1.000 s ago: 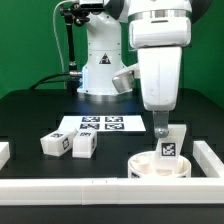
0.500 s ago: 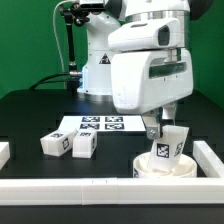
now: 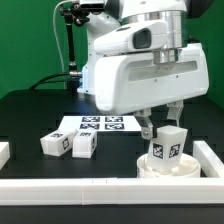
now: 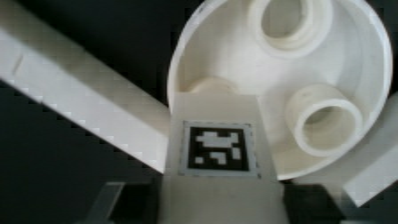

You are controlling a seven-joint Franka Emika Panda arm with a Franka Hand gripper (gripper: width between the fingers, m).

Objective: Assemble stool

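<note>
The round white stool seat lies at the exterior view's right front, holes up. A white oblong leg with a marker tag stands upright in it, tilted a little. My gripper is shut on that leg's upper end, its fingers on either side. In the wrist view the leg fills the middle, its tag facing the camera, with the seat and two round sockets beyond it. Two more tagged legs lie side by side at the exterior view's left.
The marker board lies flat behind the loose legs. Long white border rails run along the front and the right side. The robot base stands at the back.
The wrist has turned, swinging the gripper body's broad side toward the camera. The leg in the seat has turned with it and now leans slightly.
</note>
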